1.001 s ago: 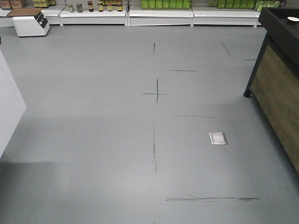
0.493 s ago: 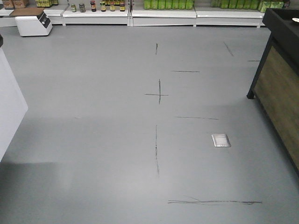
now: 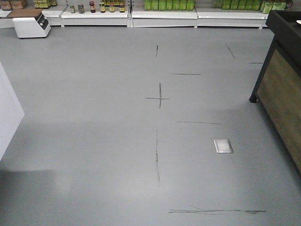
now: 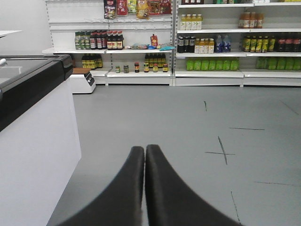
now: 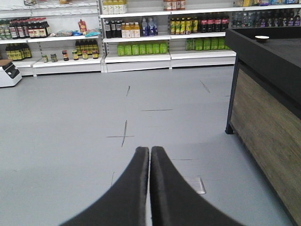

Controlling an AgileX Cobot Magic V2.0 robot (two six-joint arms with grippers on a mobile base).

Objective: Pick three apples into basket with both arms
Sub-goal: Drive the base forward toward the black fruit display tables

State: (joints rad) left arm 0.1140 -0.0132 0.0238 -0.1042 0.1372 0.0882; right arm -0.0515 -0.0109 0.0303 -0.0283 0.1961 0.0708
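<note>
The apples and the basket are out of view in every frame. My left gripper (image 4: 144, 149) is shut with nothing between its black fingers, held above grey floor beside a white counter (image 4: 33, 155). My right gripper (image 5: 149, 150) is shut too, empty, pointing over the grey floor toward the shelves. Neither arm shows in the front view.
Grey floor with black tape marks (image 3: 159, 98) and a metal floor plate (image 3: 223, 145). A dark wood-sided counter (image 3: 282, 94) stands at the right, a white counter corner (image 3: 7, 117) at the left. Shelves of bottles and jars (image 3: 164, 9) line the back wall, with a white box (image 3: 31, 23) at far left.
The front view has shifted: floor marks slid down and slightly right, and the white counter at the left takes up less of the frame. The base is moving.
</note>
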